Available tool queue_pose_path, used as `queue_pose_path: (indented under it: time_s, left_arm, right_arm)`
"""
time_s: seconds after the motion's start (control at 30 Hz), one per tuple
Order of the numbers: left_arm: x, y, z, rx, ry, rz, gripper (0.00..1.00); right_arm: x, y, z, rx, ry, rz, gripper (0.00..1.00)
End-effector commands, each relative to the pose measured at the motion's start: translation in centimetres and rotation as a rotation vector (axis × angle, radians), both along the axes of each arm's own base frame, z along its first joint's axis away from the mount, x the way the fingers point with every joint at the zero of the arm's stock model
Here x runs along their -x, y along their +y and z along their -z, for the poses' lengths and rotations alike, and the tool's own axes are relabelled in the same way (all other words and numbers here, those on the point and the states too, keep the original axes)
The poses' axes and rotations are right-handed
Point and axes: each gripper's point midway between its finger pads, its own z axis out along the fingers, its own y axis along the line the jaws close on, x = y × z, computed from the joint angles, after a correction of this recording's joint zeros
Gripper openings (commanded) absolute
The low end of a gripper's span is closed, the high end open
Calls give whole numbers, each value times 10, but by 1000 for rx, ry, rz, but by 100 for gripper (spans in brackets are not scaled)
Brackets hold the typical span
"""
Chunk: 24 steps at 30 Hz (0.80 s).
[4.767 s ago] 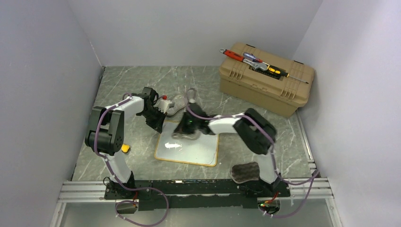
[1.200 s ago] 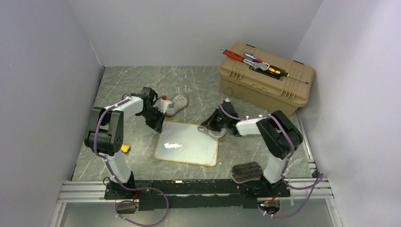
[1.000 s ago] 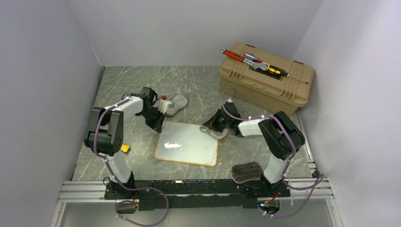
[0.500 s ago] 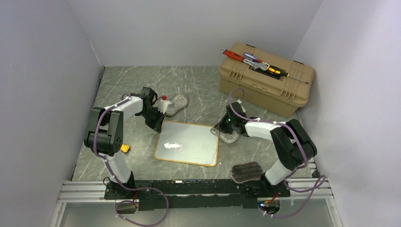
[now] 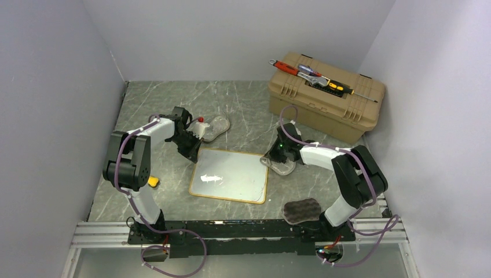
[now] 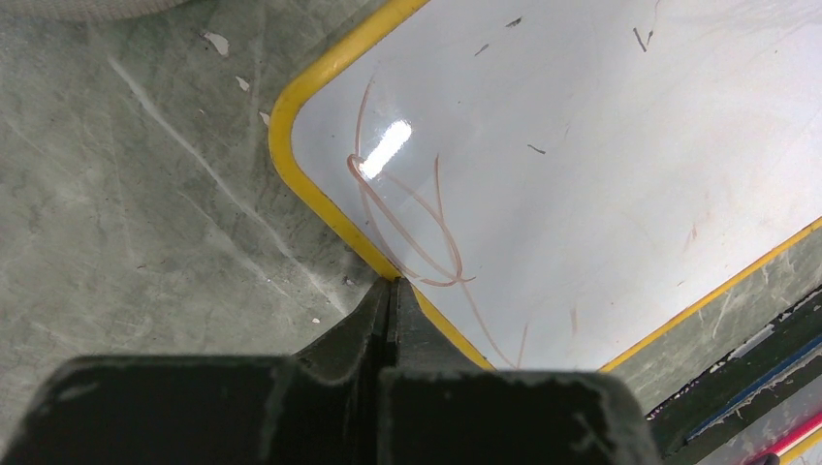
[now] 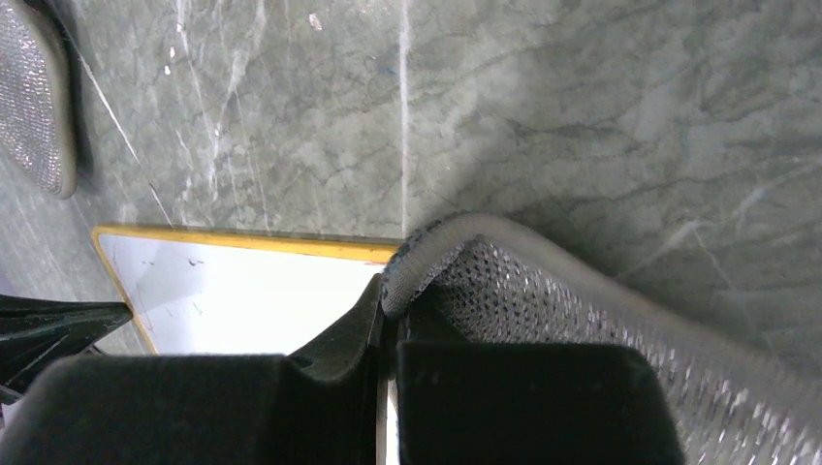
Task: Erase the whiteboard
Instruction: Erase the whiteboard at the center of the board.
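Whiteboard (image 5: 231, 176) lies flat mid-table with faint pink loops (image 6: 407, 223) at its 10 o'clock corner, where the left gripper (image 6: 393, 291), clenched empty, touches the frame; the right gripper (image 7: 388, 291), clamped on the grey mesh pad (image 7: 543, 291) off the 2 o'clock corner, should press flat and sweep there.

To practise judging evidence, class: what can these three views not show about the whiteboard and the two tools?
Top view: marks on the whiteboard are too small, washed by glare.
Left wrist view: the picture's edges cut off the whiteboard's far side; whether the shut left tool presses on the frame is unclear.
Right wrist view: the right tool, shut on the mesh pad, hides much of the whiteboard.
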Motion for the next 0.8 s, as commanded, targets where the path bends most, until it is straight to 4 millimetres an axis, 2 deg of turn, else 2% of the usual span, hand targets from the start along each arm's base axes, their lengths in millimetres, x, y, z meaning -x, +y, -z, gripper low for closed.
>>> queue_pose_path:
  time_s: [0.0,0.1,0.2,0.27,0.33,0.4,0.53,0.6,0.7,0.77]
  left_arm:
    - [16,11,21,-49,55,34,2]
    - [15,11,20,-50,54,34,2]
    - [14,11,18,-52,52,33,3]
    - [14,11,18,-52,49,32,3]
    - [13,11,18,-49,49,31,2]
    - [13,10,17,-45,49,30,2]
    - [15,11,15,-44,40,33,3]
    - [15,11,15,-40,40,34,2]
    - [14,10,15,-34,39,32,2]
    - [15,9,15,-28,42,31,3]
  right_arm:
    - [67,-41,81,267,297,-46,0]
    - [60,2,92,247,314,-111,0]
    - [63,48,96,234,310,-185,0]
    - [68,66,98,233,308,-212,0]
    - [74,71,99,231,322,-228,0]
    - [79,58,99,249,342,-214,0]
    - [84,-21,90,311,350,-87,0]
    - [91,-53,86,359,361,-59,0]
    - [102,-65,87,389,386,-70,0]
    - [105,-53,94,369,396,-88,0]
